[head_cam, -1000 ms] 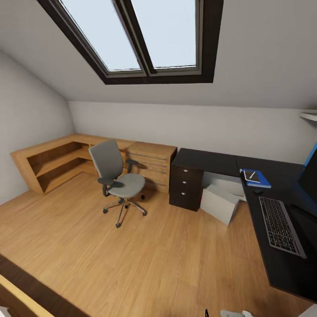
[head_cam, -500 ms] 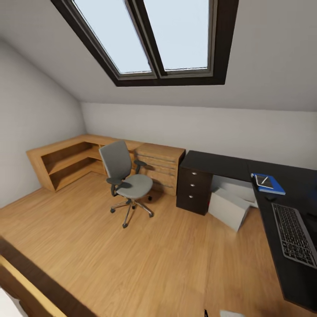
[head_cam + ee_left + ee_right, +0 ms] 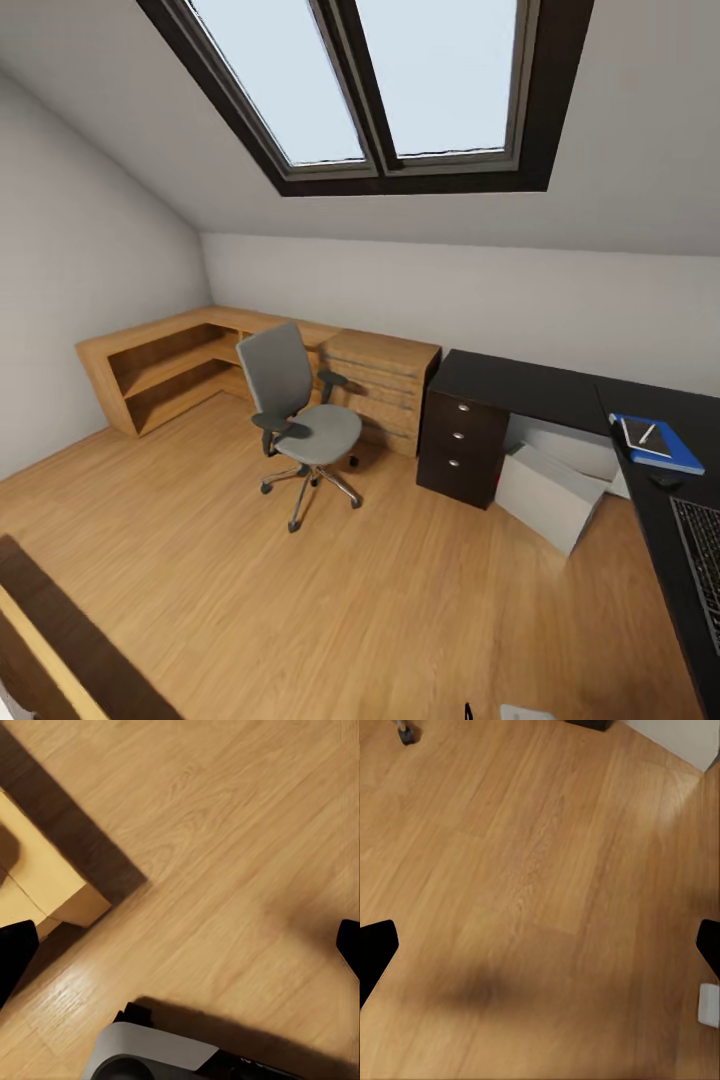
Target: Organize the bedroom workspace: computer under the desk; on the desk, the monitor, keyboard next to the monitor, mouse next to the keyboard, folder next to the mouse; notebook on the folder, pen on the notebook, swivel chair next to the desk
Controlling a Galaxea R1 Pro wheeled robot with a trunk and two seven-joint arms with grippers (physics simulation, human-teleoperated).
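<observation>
Standing apart from the desk (image 3: 520,380), the chair (image 3: 298,420) rests on the wood floor (image 3: 300,600) before a light-wood chest (image 3: 385,385). On the desk's right wing the folder (image 3: 672,458) carries the notebook (image 3: 640,434) and pen (image 3: 647,434), with the mouse (image 3: 666,481) and keyboard (image 3: 705,555) nearer. The computer (image 3: 550,495) lies tilted under the desk. Both wrist views show each claw's fingertips spread wide over bare floor: left gripper (image 3: 180,952), right gripper (image 3: 540,952).
</observation>
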